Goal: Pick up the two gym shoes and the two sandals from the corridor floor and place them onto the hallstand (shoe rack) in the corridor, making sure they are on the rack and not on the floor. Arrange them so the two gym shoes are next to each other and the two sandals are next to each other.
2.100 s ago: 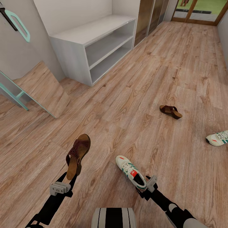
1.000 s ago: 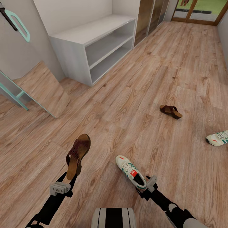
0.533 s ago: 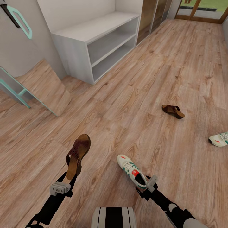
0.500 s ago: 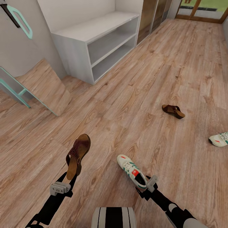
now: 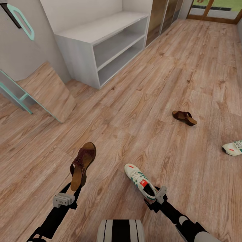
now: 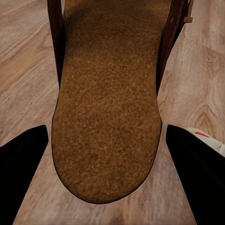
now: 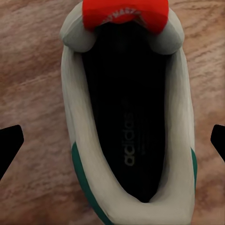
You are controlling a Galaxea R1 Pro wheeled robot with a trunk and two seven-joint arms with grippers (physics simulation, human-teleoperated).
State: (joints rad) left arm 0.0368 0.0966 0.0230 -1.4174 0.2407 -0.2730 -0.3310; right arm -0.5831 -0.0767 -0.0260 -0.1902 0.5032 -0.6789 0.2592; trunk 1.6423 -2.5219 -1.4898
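Gym shoes and sandals are split between the grippers and the corridor floor (image 5: 141, 101), and none is on the hallstand (image 5: 101, 43) yet, which stands against the wall at the far left with both shelves bare. Nearest on the left, the left gripper (image 5: 72, 191) carries one sandal (image 5: 82, 164) by its heel end, toe pointing away; in the left wrist view the tan footbed (image 6: 110, 108) lies between the two dark fingers (image 6: 21, 159), though whether they actually press its edges is hard to tell there. To its right, the right gripper (image 5: 153, 198) has the heel of one gym shoe (image 5: 140, 181), its fingertips (image 7: 9, 143) standing either side of the open collar. Further right, the second sandal (image 5: 184, 117) lies on the planks, well apart from the second gym shoe (image 5: 233, 148) at the picture's edge. Both kinds look light; the sandal's sole should be stiff enough to hold from one end, while the sneaker's soft collar may give, so the firmer heel counter is probably the better hold.
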